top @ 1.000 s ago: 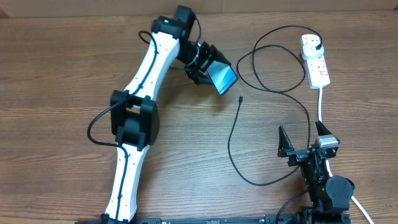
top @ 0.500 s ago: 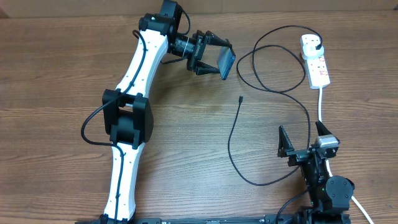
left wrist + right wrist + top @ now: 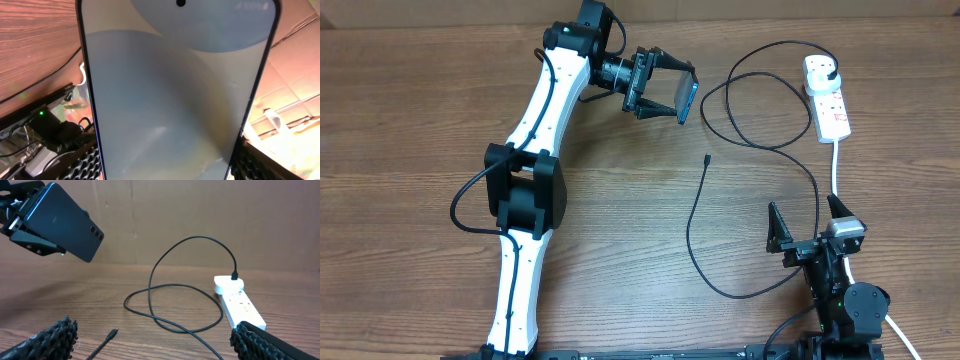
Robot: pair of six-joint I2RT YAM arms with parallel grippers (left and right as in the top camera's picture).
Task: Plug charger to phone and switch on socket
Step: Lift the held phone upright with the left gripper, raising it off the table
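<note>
Above the far middle of the counter [image 3: 420, 120], the left gripper [image 3: 682, 95] holds the one phone [image 3: 688, 100] clear of the wood, its jaws pinching the handset by its two long edges. From overhead the phone is seen nearly edge-on, with only a thin cyan strip of screen showing. The left wrist view is almost filled by its pale screen [image 3: 175, 100], while the right wrist view shows its dark back [image 3: 62, 222] with three small lenses in a row.

One charger [image 3: 690, 225] lies on the counter as a long black cable in loose loops. Its connector tip [image 3: 706, 158] rests free on the wood, near the phone but apart from it and lower. Its black plug [image 3: 833, 72] sits in the far end of the single white socket [image 3: 827, 98], at the counter's far right. One thick white cord [image 3: 836, 165] runs from the socket back toward the right arm.

The right gripper [image 3: 803, 215] stands at the near right, its jaws spread wide with nothing between them, well apart from the connector tip.
</note>
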